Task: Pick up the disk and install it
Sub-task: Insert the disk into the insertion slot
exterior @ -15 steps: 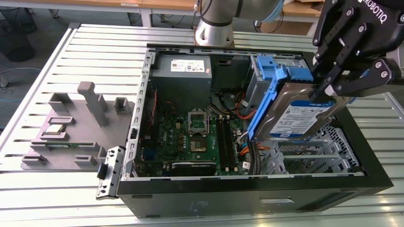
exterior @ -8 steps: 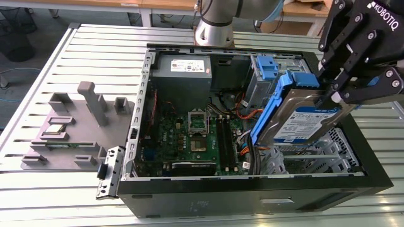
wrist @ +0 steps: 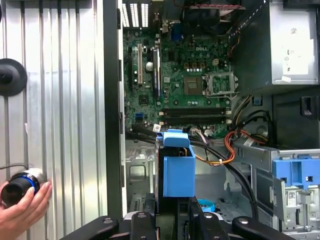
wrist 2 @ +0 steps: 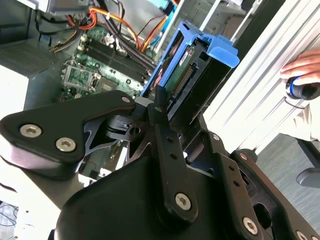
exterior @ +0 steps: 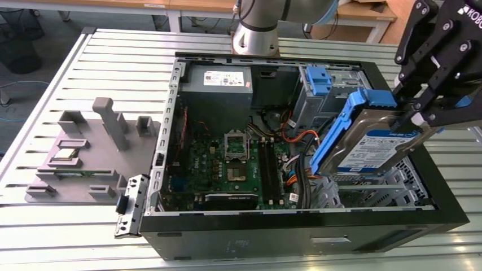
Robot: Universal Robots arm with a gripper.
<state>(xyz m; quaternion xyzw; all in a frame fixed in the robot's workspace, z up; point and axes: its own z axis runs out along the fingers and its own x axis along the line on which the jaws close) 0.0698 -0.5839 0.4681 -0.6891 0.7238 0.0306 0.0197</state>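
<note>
- Gripper [exterior: 416, 116]: jaws clenched on the disk [exterior: 369, 144], grasping it at its upper end, where the blue bracket wraps the edge.
- The disk hangs tilted in the exterior view, label face showing, lower end pointing down into the open computer case [exterior: 301, 217].
- It is on the exterior view's right side of the case, over the metal drive cage [exterior: 376, 192]. Whether its lower edge touches the cage cannot be told.
- In the second wrist view the fingers [wrist 2: 159, 112] press on the disk's end, with its connector edge showing.
- In the first wrist view the blue-bracketed end of the disk [wrist: 178, 170] stands just in front of the gripper [wrist: 175, 222].
- Case contents:
  - green motherboard [exterior: 233, 164] on the floor
  - grey power-supply box [exterior: 218, 84] in the far corner, on the exterior view's left
  - a lone blue bracket [exterior: 318, 79] seated in the far bay
  - orange and black cables [exterior: 301, 135] between the board and the bays
- A grey fixture tray [exterior: 113, 121] lies on the slatted table [exterior: 75, 237], on the exterior view's left of the case. It holds a small square chip [exterior: 66, 153] and a green memory stick [exterior: 71, 172].
- A person's hand [wrist: 22, 210] rests on the table beside the case, holding a dark cylindrical object.
</note>
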